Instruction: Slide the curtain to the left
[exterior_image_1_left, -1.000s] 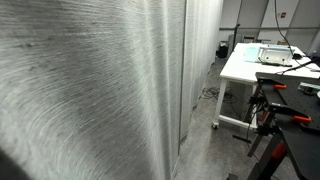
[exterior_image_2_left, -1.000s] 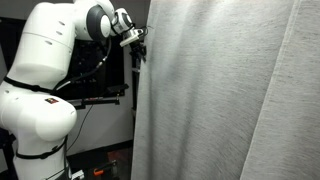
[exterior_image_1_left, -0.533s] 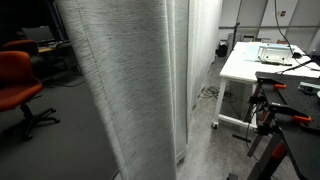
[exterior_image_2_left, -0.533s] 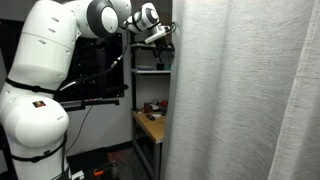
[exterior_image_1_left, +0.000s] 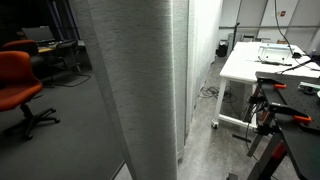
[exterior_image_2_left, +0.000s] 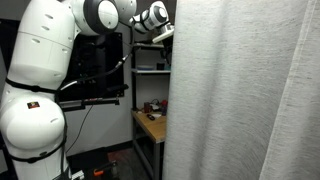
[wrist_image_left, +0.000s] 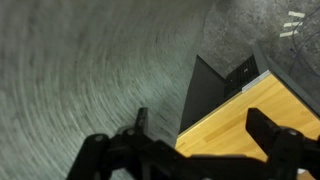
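The light, limp curtain (exterior_image_2_left: 240, 90) seemed best taken at its upper-centre edge, beside the wide-spread gripper (exterior_image_2_left: 166, 33).

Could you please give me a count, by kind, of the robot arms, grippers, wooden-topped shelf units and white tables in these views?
Robot arm: 1
Gripper: 1
Wooden-topped shelf unit: 1
White table: 1
Total: 4

curtain (exterior_image_2_left: 240, 100) a full-height barrier, shelf unit (exterior_image_2_left: 152, 127) just beside its edge, open floor (exterior_image_1_left: 75, 130) beyond
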